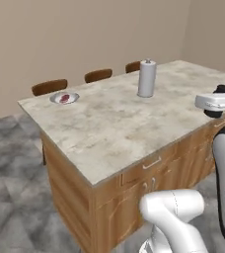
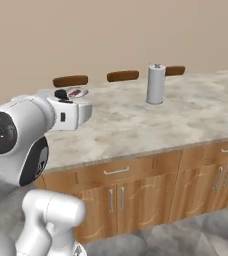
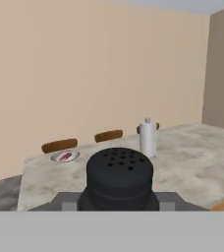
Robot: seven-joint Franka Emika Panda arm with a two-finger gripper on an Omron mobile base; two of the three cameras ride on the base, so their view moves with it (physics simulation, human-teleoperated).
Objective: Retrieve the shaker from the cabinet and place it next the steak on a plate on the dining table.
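The gripper [image 3: 119, 204] pinches the shaker [image 3: 119, 177] at lower centre; the plate [image 3: 65, 156] sits far off at left, and a hurried reach risks overshooting the steak [image 3: 66, 157].

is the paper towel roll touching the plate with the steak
Apart. In the left base view the paper towel roll stands well right of the plate, with bare dining table between them.
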